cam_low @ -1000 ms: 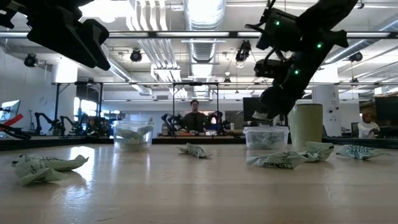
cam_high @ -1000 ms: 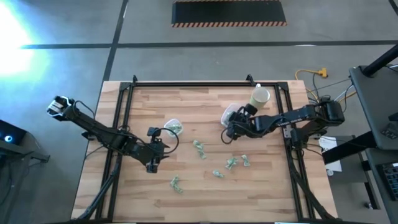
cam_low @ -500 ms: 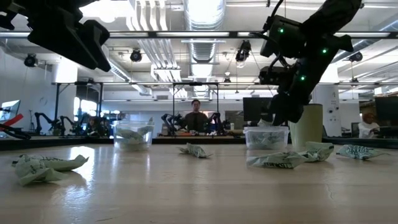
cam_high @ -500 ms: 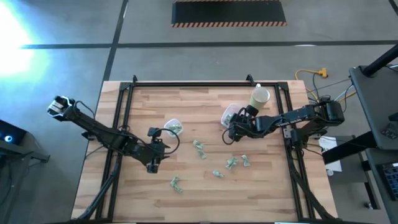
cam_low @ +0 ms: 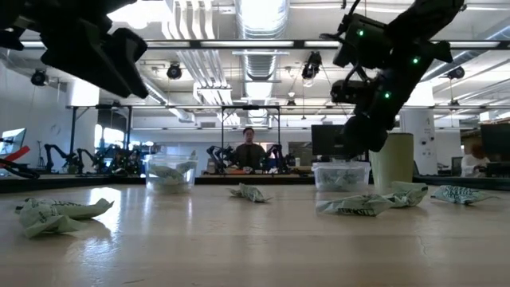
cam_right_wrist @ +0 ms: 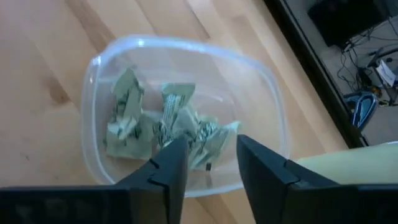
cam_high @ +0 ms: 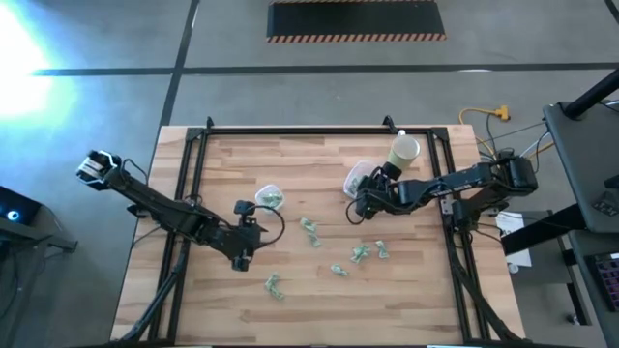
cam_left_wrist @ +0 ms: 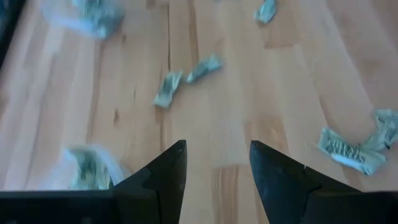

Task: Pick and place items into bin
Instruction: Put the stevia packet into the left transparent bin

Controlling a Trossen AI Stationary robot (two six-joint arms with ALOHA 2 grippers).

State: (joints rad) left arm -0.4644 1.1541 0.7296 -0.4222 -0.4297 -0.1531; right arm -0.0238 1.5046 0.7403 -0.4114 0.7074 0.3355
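Pale green crumpled pieces are lying in three places: some are resting inside a clear tub (cam_right_wrist: 186, 118) directly under the right tool (cam_right_wrist: 205, 163), some inside a second tub, and others are lying scattered on the wooden counter (cam_high: 319, 290). That right tool (cam_high: 363, 201) is hanging released over the tub (cam_high: 360, 178), its fingers apart with nothing between them. A cream cup (cam_high: 403, 151) is standing just beyond it. Over the counter's near-left part, the left tool (cam_left_wrist: 216, 168) is also hanging released, above bare wood, with a piece (cam_left_wrist: 347, 149) lying off to one side and the second tub (cam_high: 270, 198) near it.
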